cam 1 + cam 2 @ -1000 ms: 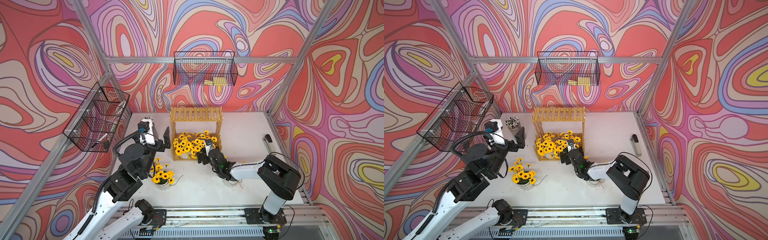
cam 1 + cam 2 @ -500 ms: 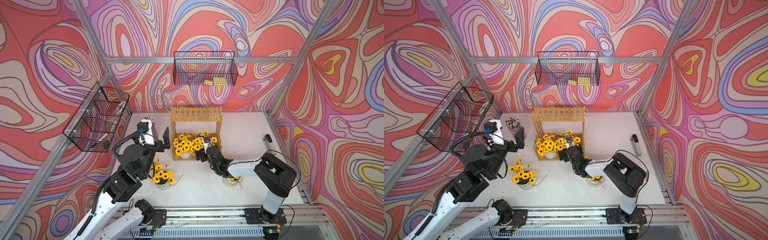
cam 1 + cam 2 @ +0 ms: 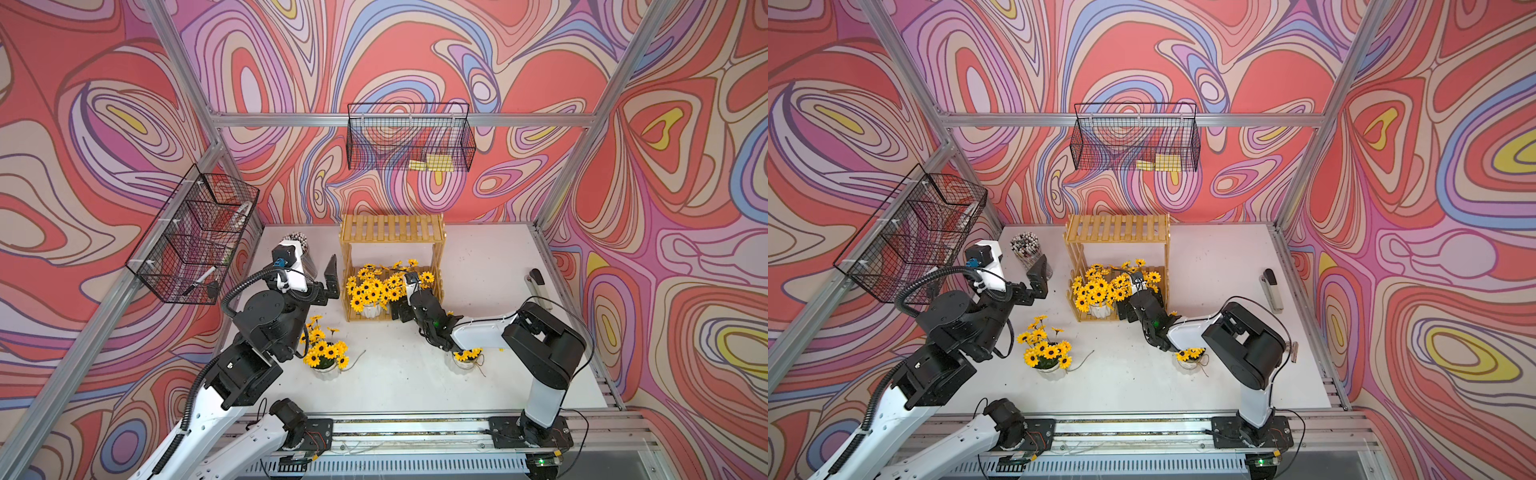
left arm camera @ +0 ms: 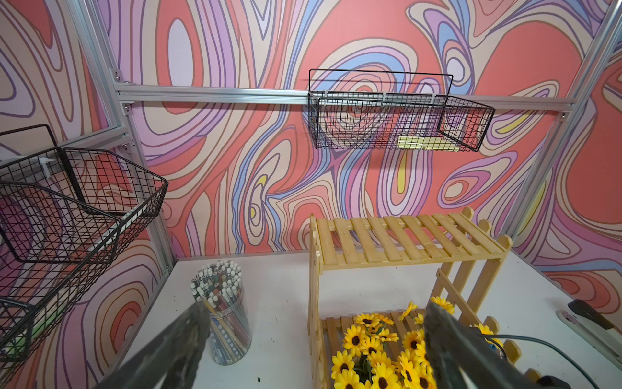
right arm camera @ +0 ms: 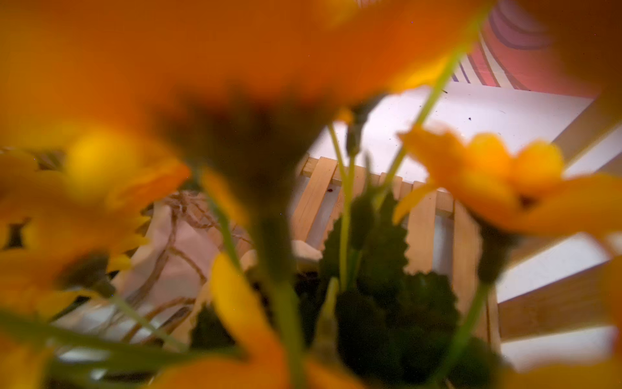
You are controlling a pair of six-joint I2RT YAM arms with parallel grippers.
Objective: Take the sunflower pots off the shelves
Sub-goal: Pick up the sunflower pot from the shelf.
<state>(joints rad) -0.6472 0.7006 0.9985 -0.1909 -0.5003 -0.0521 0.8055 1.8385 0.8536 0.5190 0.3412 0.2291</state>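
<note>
With your right gripper point(image 3: 402, 300) buried in blooms point(image 5: 481, 175) on the wooden rack's point(image 3: 392, 228) lower tier, its grip unreadable, a snag may topple the neighbouring sunflower pot point(image 3: 368, 310); the left gripper point(image 4: 318, 306) gapes empty beside the rack.

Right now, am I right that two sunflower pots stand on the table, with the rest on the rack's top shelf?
Not quite: the rest of the sunflowers sit on the rack's bottom shelf; its top shelf is bare in both top views. The pot by the left arm and the pot by the right arm do stand on the table.
</note>
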